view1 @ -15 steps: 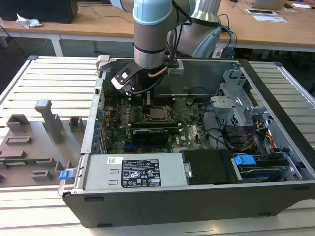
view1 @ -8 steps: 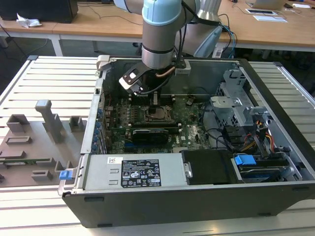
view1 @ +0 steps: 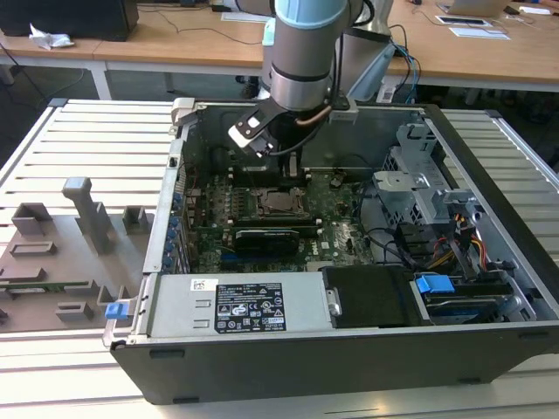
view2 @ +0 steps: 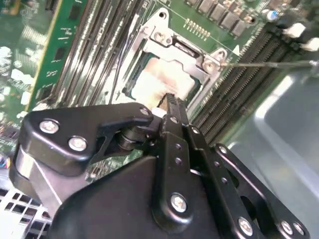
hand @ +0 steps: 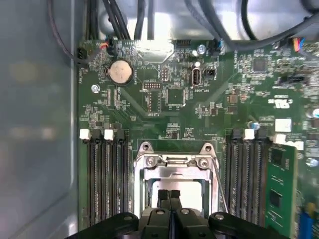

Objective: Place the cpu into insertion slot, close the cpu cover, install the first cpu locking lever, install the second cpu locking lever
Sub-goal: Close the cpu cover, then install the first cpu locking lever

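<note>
Over on the exterior view's left some grey holder blocks sit on the slatted desk, then there's the open pc case, where the tool, tips pinched together and empty, hovers right over the cpu sitting in the insertion slot under the lowered cpu cover, with the drive cage further right.

Gripper closed tight over cpu, cpu cover framing it, memory slots either side

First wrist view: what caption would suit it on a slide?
Gripper, jaws shut, over the cpu framed by the cpu cover on the motherboard.
</note>
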`<action>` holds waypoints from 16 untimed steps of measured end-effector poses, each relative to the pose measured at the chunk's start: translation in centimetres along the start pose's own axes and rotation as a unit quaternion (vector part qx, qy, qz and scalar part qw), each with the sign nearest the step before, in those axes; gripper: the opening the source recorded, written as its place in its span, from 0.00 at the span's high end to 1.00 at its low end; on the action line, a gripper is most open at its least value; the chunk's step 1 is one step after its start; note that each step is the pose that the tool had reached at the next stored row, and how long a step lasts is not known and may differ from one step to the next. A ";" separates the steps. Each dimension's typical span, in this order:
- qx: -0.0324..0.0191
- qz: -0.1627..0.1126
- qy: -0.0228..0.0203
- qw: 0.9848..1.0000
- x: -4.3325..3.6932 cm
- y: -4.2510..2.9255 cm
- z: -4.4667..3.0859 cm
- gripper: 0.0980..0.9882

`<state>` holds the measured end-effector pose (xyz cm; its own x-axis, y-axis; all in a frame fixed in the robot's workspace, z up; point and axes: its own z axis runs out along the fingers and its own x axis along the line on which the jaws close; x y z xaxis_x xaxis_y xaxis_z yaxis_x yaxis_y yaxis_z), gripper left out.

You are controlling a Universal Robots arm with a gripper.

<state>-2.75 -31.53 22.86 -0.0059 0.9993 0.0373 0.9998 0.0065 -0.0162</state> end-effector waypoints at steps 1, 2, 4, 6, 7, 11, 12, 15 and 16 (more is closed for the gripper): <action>0.000 0.000 0.000 1.000 0.03 -0.02 -0.88 0.99; 0.000 0.000 0.000 1.000 0.06 -0.03 -1.66 0.99; 0.000 0.000 0.000 1.000 0.12 -0.05 -3.13 0.99; 0.000 0.000 0.000 1.000 0.15 -0.07 -4.08 0.99; 0.000 0.000 0.000 1.000 0.16 -0.07 -4.30 0.99; 0.000 0.000 0.000 1.000 0.16 -0.07 -4.33 0.99; 0.000 0.000 0.000 1.000 0.16 -0.07 -4.33 0.99; 0.001 -0.022 0.000 1.000 0.16 -0.07 -4.34 0.99; 0.001 -0.038 -0.001 0.999 0.16 -0.07 -4.33 0.99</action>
<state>-2.75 -31.53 27.19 -0.0815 0.9960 0.0372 0.9965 0.0822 -0.0162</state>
